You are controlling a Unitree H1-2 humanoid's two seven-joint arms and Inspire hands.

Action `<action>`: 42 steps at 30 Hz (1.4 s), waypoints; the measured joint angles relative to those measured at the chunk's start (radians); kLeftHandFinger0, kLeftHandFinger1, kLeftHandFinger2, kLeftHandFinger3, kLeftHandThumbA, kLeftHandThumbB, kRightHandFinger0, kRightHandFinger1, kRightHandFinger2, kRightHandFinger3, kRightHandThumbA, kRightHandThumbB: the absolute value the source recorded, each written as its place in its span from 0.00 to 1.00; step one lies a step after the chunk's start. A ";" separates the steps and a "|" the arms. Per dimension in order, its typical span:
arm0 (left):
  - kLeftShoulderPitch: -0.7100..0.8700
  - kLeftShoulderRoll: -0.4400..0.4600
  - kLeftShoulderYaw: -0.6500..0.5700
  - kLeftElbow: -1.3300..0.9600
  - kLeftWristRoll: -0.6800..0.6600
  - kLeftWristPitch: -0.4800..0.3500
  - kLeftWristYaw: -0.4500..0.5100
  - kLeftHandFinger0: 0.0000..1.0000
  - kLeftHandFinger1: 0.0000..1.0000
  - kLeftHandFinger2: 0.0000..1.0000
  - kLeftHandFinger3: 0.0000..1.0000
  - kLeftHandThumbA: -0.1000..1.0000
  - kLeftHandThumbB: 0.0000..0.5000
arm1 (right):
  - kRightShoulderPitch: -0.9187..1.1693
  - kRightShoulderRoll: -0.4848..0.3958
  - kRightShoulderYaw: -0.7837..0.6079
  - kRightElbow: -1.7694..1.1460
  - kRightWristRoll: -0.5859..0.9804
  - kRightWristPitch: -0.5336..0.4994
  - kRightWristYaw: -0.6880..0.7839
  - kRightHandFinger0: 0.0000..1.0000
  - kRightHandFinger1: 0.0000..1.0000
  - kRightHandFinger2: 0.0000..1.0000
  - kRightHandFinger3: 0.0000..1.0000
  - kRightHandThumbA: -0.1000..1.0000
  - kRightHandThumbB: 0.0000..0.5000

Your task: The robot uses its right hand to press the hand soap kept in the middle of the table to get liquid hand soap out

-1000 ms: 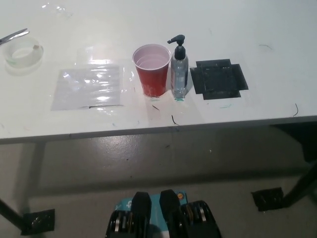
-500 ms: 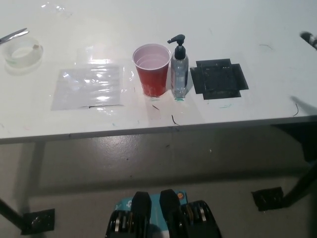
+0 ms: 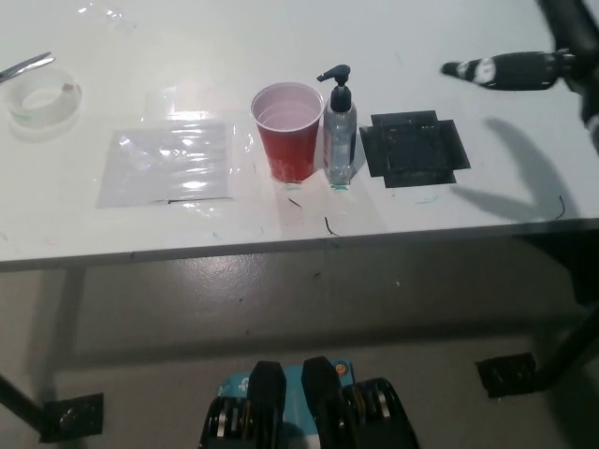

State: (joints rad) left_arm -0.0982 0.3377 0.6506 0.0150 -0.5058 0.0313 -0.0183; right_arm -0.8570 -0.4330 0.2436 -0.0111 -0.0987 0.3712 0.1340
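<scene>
My black right hand (image 3: 496,70) hovers far right, blurred, so I cannot tell its finger state. The soap bottle (image 3: 340,131) stands mid-surface, touching a red cup (image 3: 287,131). An off-centre press could tip the bottle into the cup.
</scene>
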 measured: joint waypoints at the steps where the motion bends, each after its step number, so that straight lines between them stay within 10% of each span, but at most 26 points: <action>1: 0.000 0.000 0.000 0.000 0.000 0.000 0.000 0.28 0.44 0.53 0.76 1.00 0.29 | -0.010 0.000 0.016 0.007 -0.009 0.000 0.009 1.00 1.00 1.00 1.00 1.00 0.95; 13: 0.000 0.000 -0.001 0.000 0.001 0.002 0.003 0.25 0.40 0.50 0.75 1.00 0.27 | -0.054 0.016 0.093 0.113 -0.086 -0.015 0.083 1.00 1.00 1.00 1.00 1.00 1.00; 17: 0.000 0.000 -0.004 -0.003 0.003 0.004 0.005 0.26 0.41 0.50 0.76 1.00 0.29 | -0.070 0.035 0.123 0.153 -0.112 -0.033 0.100 1.00 1.00 1.00 1.00 1.00 0.87; 42: 0.007 0.005 -0.022 -0.027 0.005 0.022 0.006 0.32 0.43 0.52 0.78 1.00 0.25 | -0.183 0.189 0.228 0.384 -0.276 -0.196 0.118 1.00 1.00 1.00 1.00 1.00 1.00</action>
State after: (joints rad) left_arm -0.0917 0.3427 0.6283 -0.0125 -0.5007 0.0531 -0.0118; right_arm -1.0402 -0.2437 0.4712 0.3732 -0.3746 0.1756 0.2516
